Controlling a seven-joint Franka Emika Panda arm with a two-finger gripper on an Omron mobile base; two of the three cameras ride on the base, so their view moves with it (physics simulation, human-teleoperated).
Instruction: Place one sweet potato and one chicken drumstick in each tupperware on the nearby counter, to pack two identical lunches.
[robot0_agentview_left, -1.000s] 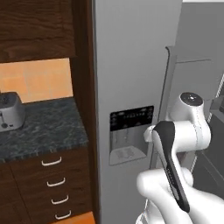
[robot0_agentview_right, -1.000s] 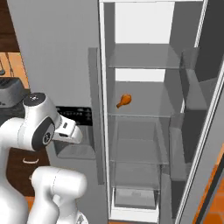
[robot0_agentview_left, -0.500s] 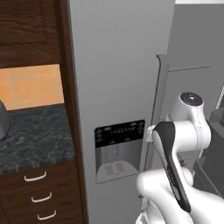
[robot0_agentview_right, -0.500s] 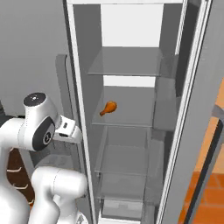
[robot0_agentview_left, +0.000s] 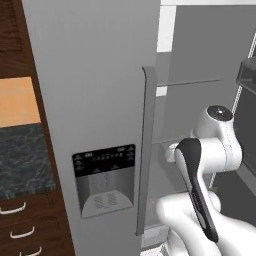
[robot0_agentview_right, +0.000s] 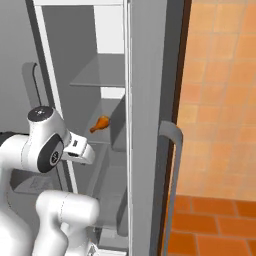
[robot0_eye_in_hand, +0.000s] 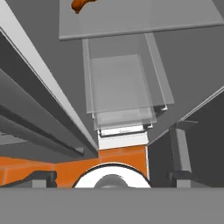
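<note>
At the left we see the counter (robot0_agentview_left: 20, 160), dark stone beside the closed fridge door (robot0_agentview_left: 90, 100). To the right, inside the open fridge, the chicken drumstick (robot0_agentview_right: 100, 123) lies alone on a glass shelf (robot0_agentview_right: 97, 137). It looks glossy, so we expect it to be light, firm and a little slippery; we would take it across the thick rounded end. The gripper (robot0_eye_in_hand: 111, 175) has its fingers spread wide and holds nothing.

Grey refrigerator door (robot0_agentview_left: 95, 100) with dispenser panel (robot0_agentview_left: 105, 177) and vertical handle (robot0_agentview_left: 146, 150) occupied the frame centre. Glass shelves (robot0_agentview_right: 100, 80) appeared at upper left; orange tiled wall (robot0_agentview_right: 220, 95) and floor (robot0_agentview_right: 210, 225) stood at right.
</note>
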